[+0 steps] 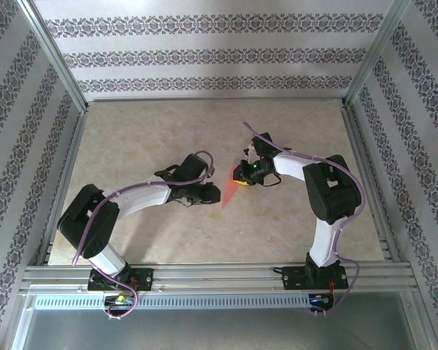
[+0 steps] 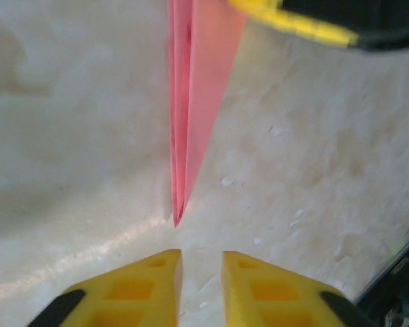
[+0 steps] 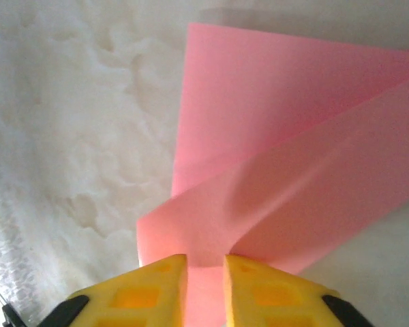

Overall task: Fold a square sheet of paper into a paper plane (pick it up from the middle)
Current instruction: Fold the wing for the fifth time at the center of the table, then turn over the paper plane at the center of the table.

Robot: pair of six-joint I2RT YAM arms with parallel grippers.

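Observation:
The square sheet of paper is folded into a slim pink-red paper plane (image 1: pixel 228 192) lying on the table between my two grippers. In the left wrist view its pointed tip (image 2: pixel 178 216) ends just ahead of my left gripper (image 2: pixel 202 253), which is open with only bare table in the gap. The plane's wide tail (image 3: pixel 293 170) spreads in front of my right gripper (image 3: pixel 205 257). Its jaws stand apart, with a flap of the paper lying loose in the gap. In the top view the left gripper (image 1: pixel 206 191) and right gripper (image 1: pixel 242 177) flank the plane.
The beige marbled tabletop (image 1: pixel 168 131) is ringed by an aluminium frame (image 1: pixel 212 271) and patterned walls. A yellow finger of the right gripper (image 2: pixel 293 20) crosses the top of the left wrist view, close to the plane's tail.

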